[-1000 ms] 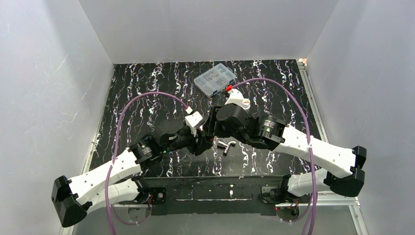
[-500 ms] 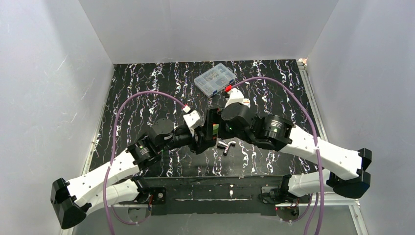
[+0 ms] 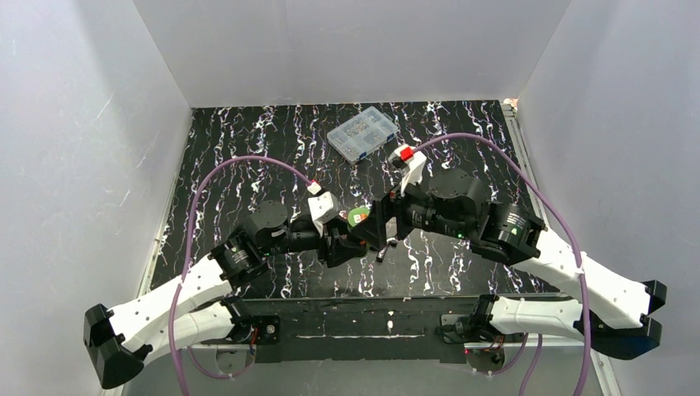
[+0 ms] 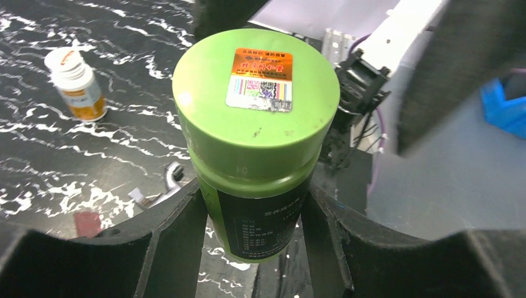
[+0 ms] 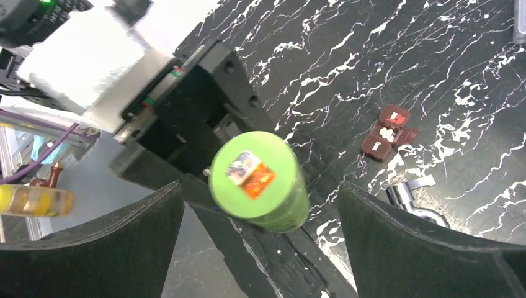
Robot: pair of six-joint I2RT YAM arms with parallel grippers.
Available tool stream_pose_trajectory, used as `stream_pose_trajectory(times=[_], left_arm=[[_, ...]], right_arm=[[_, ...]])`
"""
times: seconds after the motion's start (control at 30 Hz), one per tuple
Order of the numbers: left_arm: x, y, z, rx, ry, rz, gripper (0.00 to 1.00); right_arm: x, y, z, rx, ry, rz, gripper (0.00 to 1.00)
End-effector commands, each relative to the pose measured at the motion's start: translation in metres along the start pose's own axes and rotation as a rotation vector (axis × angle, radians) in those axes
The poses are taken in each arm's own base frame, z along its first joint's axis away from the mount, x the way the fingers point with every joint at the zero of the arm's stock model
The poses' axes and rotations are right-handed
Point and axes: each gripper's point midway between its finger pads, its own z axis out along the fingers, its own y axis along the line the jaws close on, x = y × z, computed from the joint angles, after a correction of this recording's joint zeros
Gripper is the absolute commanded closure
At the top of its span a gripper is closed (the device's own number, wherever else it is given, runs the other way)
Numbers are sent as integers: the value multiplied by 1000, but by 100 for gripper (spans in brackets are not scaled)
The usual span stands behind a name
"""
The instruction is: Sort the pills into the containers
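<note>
The left jaws squeeze the dark bottle with the green cap (image 4: 255, 155) around its body, near the middle of the black desk (image 4: 37, 155). The right jaws are wide open, one on each side of the cap, not touching it. The amber bottle with the white cap (image 4: 75, 84) stands apart on the desk.

From above, only the cap of the green-capped bottle (image 3: 357, 216) is shown, its body being hidden by the left gripper (image 3: 351, 231); the contents of the compartment box (image 3: 361, 134) are too small to be told; in the left wrist view the bottle's lower end shows between that gripper's fingers (image 4: 177, 242), and its label print is not legible; in the right wrist view the fingers (image 5: 428, 248) of the right gripper (image 5: 257, 202) are cut off by the picture's edge, a metal piece (image 5: 409, 194) is half hidden behind one, and an amber object (image 5: 34, 202) is cropped at the left.
</note>
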Motion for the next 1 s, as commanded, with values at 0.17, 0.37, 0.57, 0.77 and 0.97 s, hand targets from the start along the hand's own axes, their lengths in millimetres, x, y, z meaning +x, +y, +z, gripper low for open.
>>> stream_pose_trajectory(times=[0.17,0.37,0.57,0.77,0.97], left_arm=[[-33,-52,-14,261,-88,15,100],[-36,-59,-14,313,-96,-20,100],[-40,-61,-14,337,-107,-37,100],[-40,-59,-13,342,-106,-54,100],[-43,-58,-13,343,-112,-60,100]], right_arm=[[-18,32,-29,-371,-71,-127,2],[-13,54,-36,-511,-29,-137,4],[-10,48,-33,-477,-24,-136,8],[-12,46,-30,-465,-29,-130,20],[-9,42,-24,-439,-16,-119,35]])
